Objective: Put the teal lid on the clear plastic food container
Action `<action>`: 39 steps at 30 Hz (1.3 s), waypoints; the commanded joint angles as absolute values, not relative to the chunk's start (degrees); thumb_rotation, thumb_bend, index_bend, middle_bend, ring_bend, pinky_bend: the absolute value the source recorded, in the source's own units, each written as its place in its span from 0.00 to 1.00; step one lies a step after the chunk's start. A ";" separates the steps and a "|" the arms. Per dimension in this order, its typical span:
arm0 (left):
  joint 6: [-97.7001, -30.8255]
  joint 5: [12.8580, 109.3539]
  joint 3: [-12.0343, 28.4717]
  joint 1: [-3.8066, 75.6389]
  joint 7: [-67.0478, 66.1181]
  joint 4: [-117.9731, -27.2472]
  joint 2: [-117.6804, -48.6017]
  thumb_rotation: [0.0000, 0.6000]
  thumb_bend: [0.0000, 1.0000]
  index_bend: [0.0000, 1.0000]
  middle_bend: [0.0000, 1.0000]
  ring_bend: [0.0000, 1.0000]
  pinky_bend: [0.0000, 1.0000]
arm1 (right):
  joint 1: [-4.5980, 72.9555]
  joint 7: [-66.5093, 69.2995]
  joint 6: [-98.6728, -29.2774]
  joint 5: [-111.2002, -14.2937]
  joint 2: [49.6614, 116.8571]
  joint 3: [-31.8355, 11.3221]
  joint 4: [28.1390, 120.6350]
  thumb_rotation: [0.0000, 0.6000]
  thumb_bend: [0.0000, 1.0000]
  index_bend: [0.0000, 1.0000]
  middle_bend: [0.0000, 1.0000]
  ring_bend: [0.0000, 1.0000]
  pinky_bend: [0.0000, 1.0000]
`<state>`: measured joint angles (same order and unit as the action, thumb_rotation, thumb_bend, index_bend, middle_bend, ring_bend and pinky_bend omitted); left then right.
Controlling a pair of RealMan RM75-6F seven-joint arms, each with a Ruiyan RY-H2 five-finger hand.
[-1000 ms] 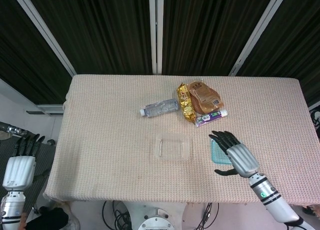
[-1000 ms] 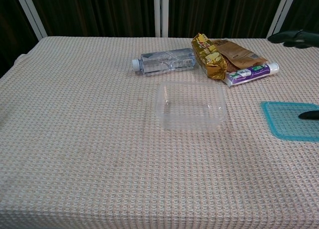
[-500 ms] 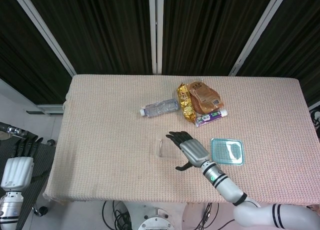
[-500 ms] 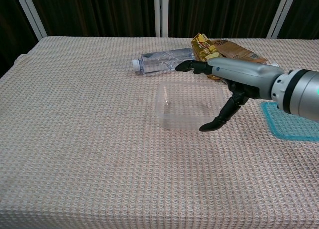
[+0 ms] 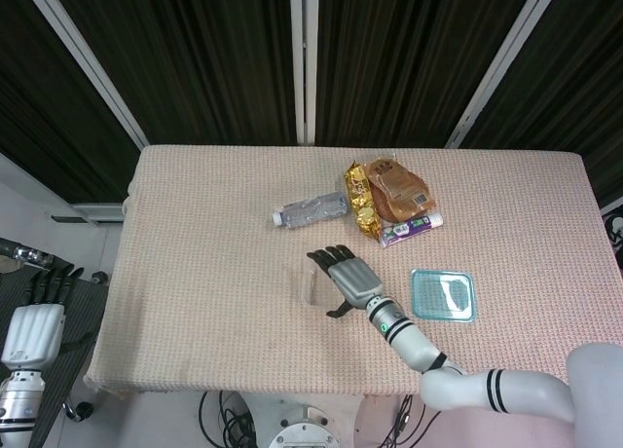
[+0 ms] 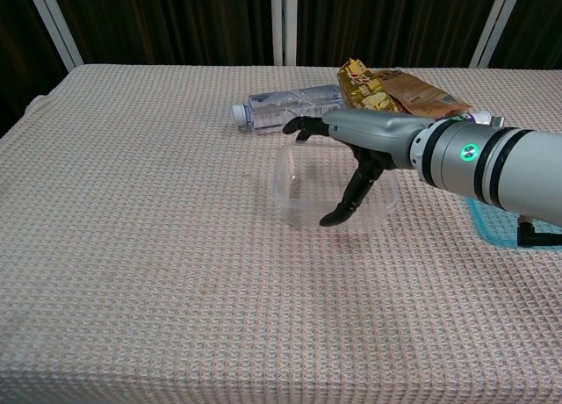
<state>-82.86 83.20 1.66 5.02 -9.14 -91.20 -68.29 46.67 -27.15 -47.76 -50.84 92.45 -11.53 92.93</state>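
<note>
clear container (image 5: 331, 285) is sitting under the open right robot hand (image 5: 348, 276); probably worth steadying it gently, teal lid (image 5: 442, 294) waiting beside.

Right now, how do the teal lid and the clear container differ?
The teal lid is flat, tinted and lies apart to the right; the clear plastic food container is a colourless open tub under the right hand. Both are rounded rectangles resting on the tablecloth.

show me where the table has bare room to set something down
Bare cloth runs all along the table's left half, left of the water bottle and clear container. Crowded: the back right snack bags, and the right hand over the container beside the teal lid.
</note>
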 commanded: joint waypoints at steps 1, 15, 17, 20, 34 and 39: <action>-82.82 83.18 1.70 5.08 -9.22 -91.26 -68.27 1.00 0.01 0.09 0.03 0.00 0.01 | 46.61 -25.80 -47.92 -53.52 91.62 -10.64 92.17 1.00 0.02 0.01 0.24 0.09 0.00; -83.04 83.38 1.71 5.32 -11.61 -93.35 -67.90 1.00 0.00 0.09 0.03 0.00 0.01 | 42.24 -13.14 -48.28 -70.30 80.61 -5.55 91.06 1.00 0.03 0.04 0.27 0.11 0.00; -83.13 83.48 1.61 5.28 -12.02 -93.70 -67.90 1.00 0.01 0.09 0.03 0.00 0.01 | 42.13 -12.35 -47.72 -70.84 80.32 -4.98 90.24 1.00 0.03 0.04 0.27 0.11 0.00; -83.38 83.56 1.49 5.13 -12.47 -94.10 -67.91 1.00 0.01 0.09 0.03 0.00 0.01 | 42.16 -12.34 -47.32 -71.26 80.30 -4.45 89.29 1.00 0.03 0.04 0.25 0.08 0.00; -83.83 83.36 1.36 4.66 -12.31 -93.95 -68.20 1.00 0.01 0.09 0.03 0.00 0.01 | 35.09 -11.90 -58.56 -76.75 75.56 -1.04 93.52 1.00 0.00 0.00 0.00 0.00 0.00; -83.70 83.77 1.38 4.91 -12.07 -93.69 -68.27 1.00 0.01 0.09 0.03 0.00 0.01 | 29.66 -8.31 -63.48 -77.29 72.61 1.36 94.65 1.00 0.00 0.00 0.00 0.00 0.00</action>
